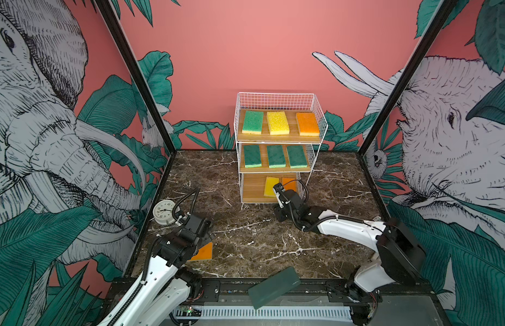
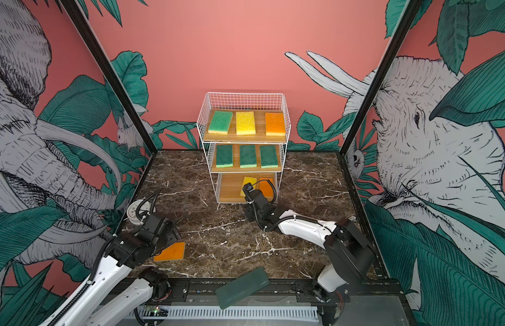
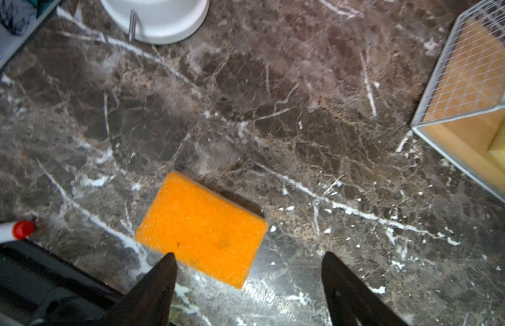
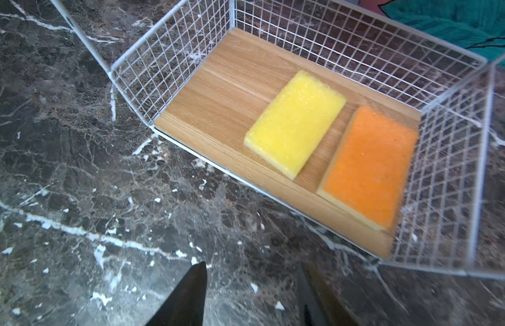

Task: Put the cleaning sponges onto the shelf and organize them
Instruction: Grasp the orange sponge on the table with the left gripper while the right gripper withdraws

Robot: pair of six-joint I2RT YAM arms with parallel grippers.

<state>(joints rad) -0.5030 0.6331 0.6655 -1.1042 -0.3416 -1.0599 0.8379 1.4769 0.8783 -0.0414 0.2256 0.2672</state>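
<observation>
L tool (image 3: 248, 255) was released, jaws wide, at orange sponge (image 3: 202, 228) lying lower-center on tabletop (image 3: 302, 113). R tool (image 4: 252, 264) was released, empty; shelf (image 4: 217, 93) w/ yellow sponge (image 4: 295, 124) sat upper right.

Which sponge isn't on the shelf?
The orange sponge lying flat on the marble table, by the open left gripper. The other eight all sit on the boards of the shelf.

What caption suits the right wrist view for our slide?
Open right claw before shelf; yellow sponge beside orange sponge.
</observation>
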